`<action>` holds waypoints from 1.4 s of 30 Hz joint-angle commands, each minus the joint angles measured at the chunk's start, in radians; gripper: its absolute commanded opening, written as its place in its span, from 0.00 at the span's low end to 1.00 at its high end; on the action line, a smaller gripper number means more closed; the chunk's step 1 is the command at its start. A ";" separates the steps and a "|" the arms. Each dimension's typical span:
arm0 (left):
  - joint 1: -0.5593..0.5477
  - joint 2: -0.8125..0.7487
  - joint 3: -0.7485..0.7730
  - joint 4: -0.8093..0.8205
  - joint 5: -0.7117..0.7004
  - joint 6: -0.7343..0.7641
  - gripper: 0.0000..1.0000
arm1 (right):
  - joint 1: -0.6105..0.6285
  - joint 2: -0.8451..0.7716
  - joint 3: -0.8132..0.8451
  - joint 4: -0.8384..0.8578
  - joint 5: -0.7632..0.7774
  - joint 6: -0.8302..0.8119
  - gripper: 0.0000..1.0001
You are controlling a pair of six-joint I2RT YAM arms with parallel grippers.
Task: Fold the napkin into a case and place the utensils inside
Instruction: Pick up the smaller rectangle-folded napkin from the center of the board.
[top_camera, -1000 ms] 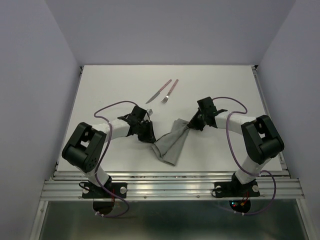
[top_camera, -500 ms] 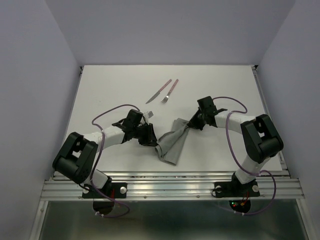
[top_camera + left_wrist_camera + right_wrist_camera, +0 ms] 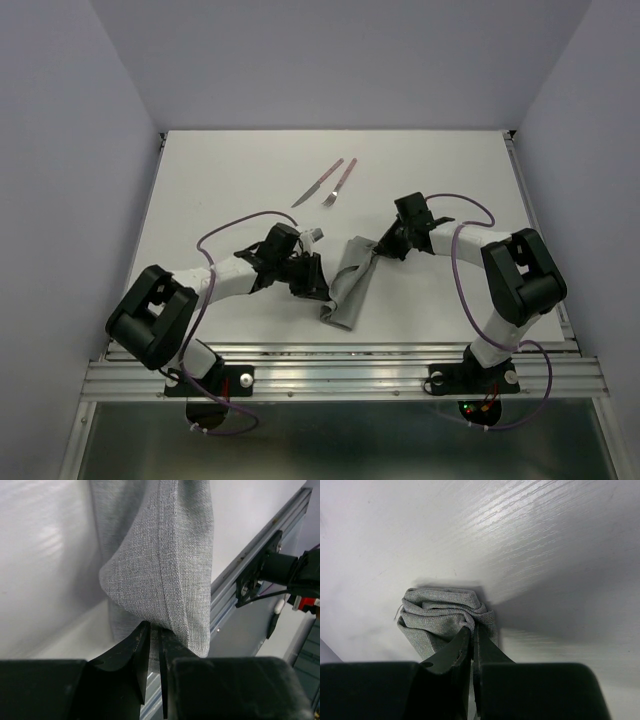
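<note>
The grey napkin [image 3: 348, 285] lies folded into a narrow strip at the table's middle front. My left gripper [image 3: 318, 287] is shut on its near left edge; the left wrist view shows the cloth [image 3: 165, 565] pinched between the jaws and draped over them. My right gripper [image 3: 383, 249] is shut on the strip's far end, where the cloth [image 3: 442, 615] is bunched at the fingertips. The knife [image 3: 318, 183] and fork [image 3: 340, 183], with pinkish-red handles, lie side by side on the table beyond the napkin, apart from both grippers.
The white table [image 3: 220, 180] is walled on the left, right and back. An aluminium rail [image 3: 340, 365] runs along the near edge and shows in the left wrist view [image 3: 250, 555]. Purple cables loop off both arms.
My left gripper has moved right with the napkin's left edge, folding it over. The cloth went from a wide wedge to a narrow strip. The right gripper has stayed in place.
</note>
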 commanded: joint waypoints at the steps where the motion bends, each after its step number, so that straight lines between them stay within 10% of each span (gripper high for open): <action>1: -0.062 -0.046 0.030 0.021 0.010 0.009 0.24 | -0.010 0.032 0.007 -0.021 0.037 -0.003 0.01; 11: -0.082 -0.092 0.202 -0.266 -0.212 0.172 0.23 | -0.010 0.036 0.010 -0.019 0.024 -0.017 0.01; 24: -0.056 -0.013 0.199 -0.160 -0.248 0.121 0.00 | -0.010 0.038 0.007 -0.018 0.008 -0.039 0.01; 42: -0.175 0.056 0.142 -0.077 -0.174 0.103 0.00 | -0.010 0.015 0.010 -0.019 0.006 -0.033 0.10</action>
